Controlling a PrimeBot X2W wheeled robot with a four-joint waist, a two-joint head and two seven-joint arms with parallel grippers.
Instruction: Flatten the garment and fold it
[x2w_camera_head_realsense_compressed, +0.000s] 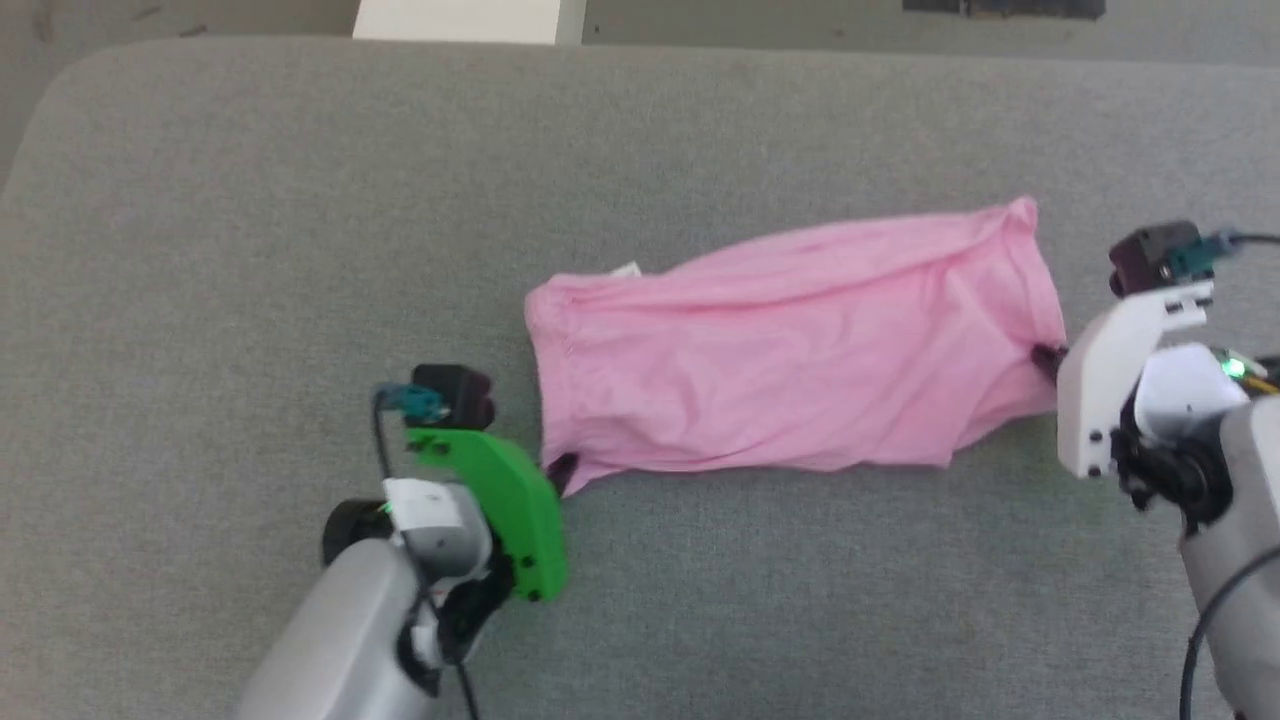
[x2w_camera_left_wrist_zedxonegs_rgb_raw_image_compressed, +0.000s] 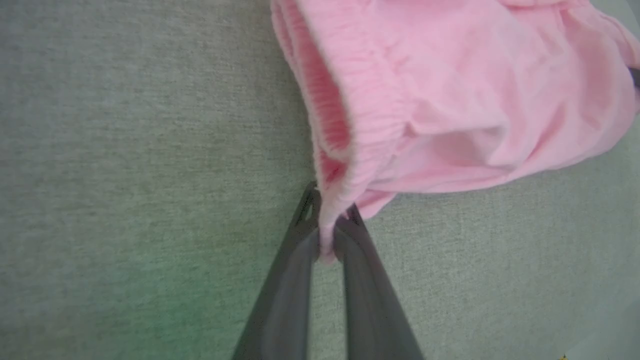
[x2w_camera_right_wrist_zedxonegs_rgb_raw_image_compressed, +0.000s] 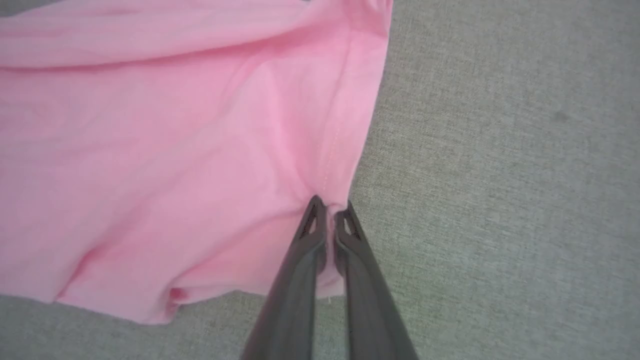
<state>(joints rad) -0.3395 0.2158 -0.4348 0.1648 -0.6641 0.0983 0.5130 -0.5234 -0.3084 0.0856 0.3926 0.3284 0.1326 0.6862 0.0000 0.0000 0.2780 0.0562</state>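
Gripping the garment (x2w_camera_head_realsense_compressed: 790, 370) at both ends: with the left gripper (x2w_camera_left_wrist_zedxonegs_rgb_raw_image_compressed: 331, 220) clamped narrow on the near corner of the ribbed waistband (x2w_camera_left_wrist_zedxonegs_rgb_raw_image_compressed: 360, 100), pink cloth squeezed right between its fingers, and with the right gripper (x2w_camera_right_wrist_zedxonegs_rgb_raw_image_compressed: 331, 207) likewise nipped tight on the hem (x2w_camera_right_wrist_zedxonegs_rgb_raw_image_compressed: 367, 90) just at its fingertips. Lying spread between the two tools on the grey padded surface (x2w_camera_head_realsense_compressed: 300, 250), sagging in long creases ahead of both tips (small white tag (x2w_camera_head_realsense_compressed: 627, 269) peeking out beyond the left tool, on its far side). Judging the step as flattening by tension: drawing the two grippers apart, each backing away along the line of its own fingers, low over the surface, just enough to be smoothing the creases, not so hard as to be dragging thin fabric out of a pinch. Raising both ends slightly first, probably helping the bunched underside drop free. Watching the left pinch most, sitting on bulky elastic with little cloth caught
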